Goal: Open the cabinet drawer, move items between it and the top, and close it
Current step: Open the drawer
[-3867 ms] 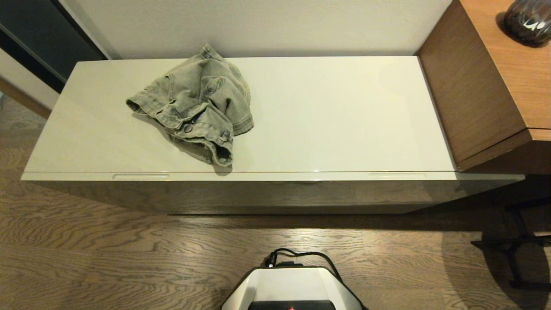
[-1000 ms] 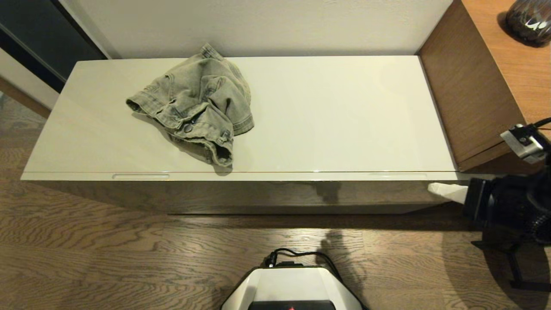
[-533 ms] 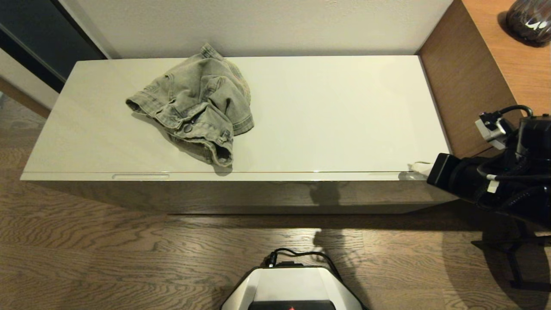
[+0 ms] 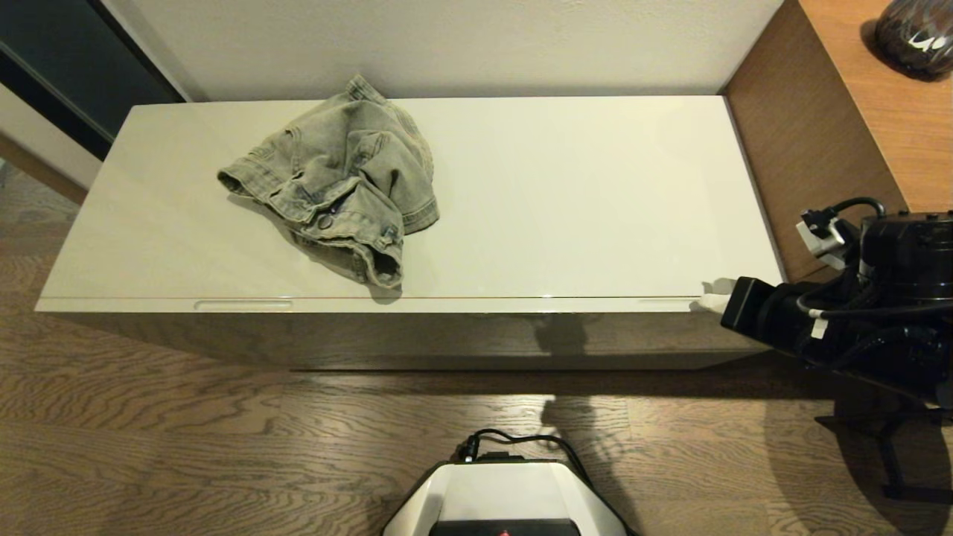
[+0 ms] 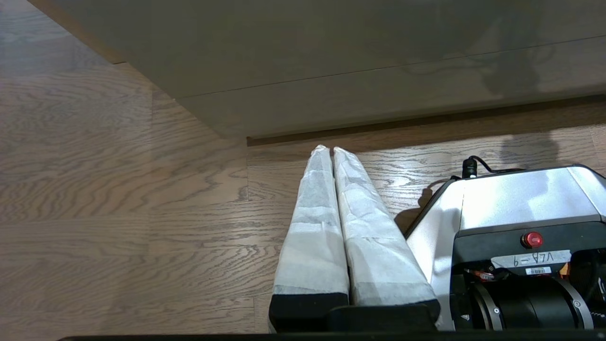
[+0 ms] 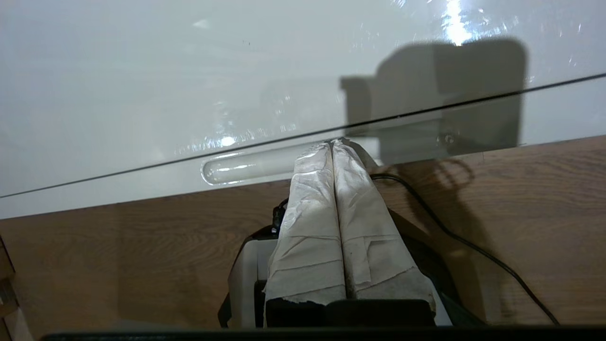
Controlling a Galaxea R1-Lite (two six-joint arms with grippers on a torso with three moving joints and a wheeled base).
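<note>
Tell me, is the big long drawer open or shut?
Shut. The cabinet drawer sits flush under the top, only a thin seam showing; nothing inside is visible.

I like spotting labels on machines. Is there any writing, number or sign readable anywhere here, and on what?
"VLA-9", seen upside down: white label on the robot base, under the red button.
Barcode sticker beneath it: too small to read.
Denim garment, cabinet top: no text.
</note>
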